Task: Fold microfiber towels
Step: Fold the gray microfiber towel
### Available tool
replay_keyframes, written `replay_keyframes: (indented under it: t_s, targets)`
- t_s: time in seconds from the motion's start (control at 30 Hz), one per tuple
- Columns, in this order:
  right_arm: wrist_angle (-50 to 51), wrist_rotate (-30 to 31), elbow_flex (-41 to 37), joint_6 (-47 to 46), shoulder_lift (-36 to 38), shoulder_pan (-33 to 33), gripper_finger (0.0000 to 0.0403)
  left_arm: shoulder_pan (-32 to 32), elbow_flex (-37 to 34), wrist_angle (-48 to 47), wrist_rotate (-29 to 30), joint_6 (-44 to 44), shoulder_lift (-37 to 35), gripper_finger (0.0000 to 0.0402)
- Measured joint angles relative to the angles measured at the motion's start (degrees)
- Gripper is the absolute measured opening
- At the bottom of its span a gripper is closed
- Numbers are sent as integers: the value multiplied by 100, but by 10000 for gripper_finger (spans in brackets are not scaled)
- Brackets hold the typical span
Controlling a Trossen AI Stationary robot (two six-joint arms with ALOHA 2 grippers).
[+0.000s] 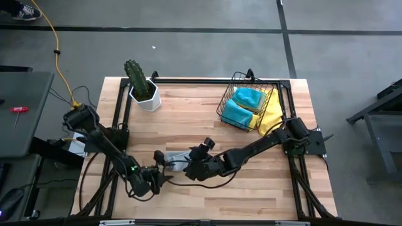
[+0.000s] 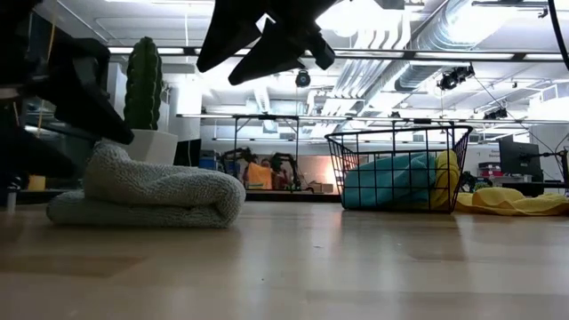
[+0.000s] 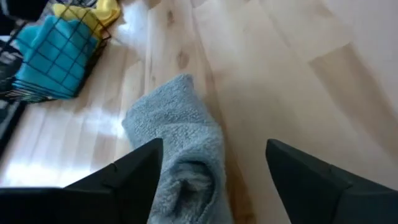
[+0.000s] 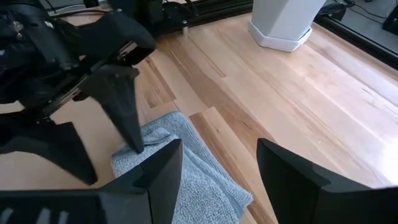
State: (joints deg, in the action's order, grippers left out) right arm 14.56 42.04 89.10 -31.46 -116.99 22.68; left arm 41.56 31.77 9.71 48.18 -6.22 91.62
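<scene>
A grey microfiber towel [image 1: 178, 160] lies folded into a thick bundle [image 2: 151, 191] on the wooden table, near its front centre. My left gripper [image 1: 158, 174] is open at the bundle's left end; in the left wrist view the towel [image 3: 180, 146] runs away from between its fingers [image 3: 214, 180]. My right gripper [image 1: 192, 165] is open and empty above the bundle's right end, clear of it in the low view [image 2: 267, 49]. Two teal towels [image 1: 242, 105] lie in a black wire basket [image 1: 225, 103]. A yellow towel [image 1: 271, 114] lies against the basket's right side. My left gripper is open over the grey towel's left end. One fingertip [image 4: 137, 144] stands at the bundle's edge [image 4: 149, 140], coming from above at a slant. I cannot tell whether it touches the cloth.
A cactus [image 1: 135, 75] in a white pot [image 1: 147, 99] stands at the table's far left. The basket stands at the far right. Black frame rails [image 1: 207, 80] run along the table's edges. Bare wood lies along the near edge and in the middle.
</scene>
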Motion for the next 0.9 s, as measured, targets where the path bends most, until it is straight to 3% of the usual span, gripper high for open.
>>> replay_keyframes:
  t_s: [0.2, 0.5, 0.63, 0.83, 0.9]
  targets:
    - [25, 0, 0, 0, 0, 0, 200, -112, 0, -247, 506, 2, 143, 280]
    - [25, 1, 0, 0, 0, 0, 200, -261, 0, -434, 189, -16, 143, 252]
    - [25, 2, 0, 0, 0, 0, 200, -260, 0, -448, 328, -61, 143, 193]
    - [27, 2, 0, 0, 0, 0, 200, -238, 0, -542, 910, 113, 96, 41]
    - [27, 2, 0, 0, 0, 0, 200, -208, 0, -541, 949, 309, 12, 13]
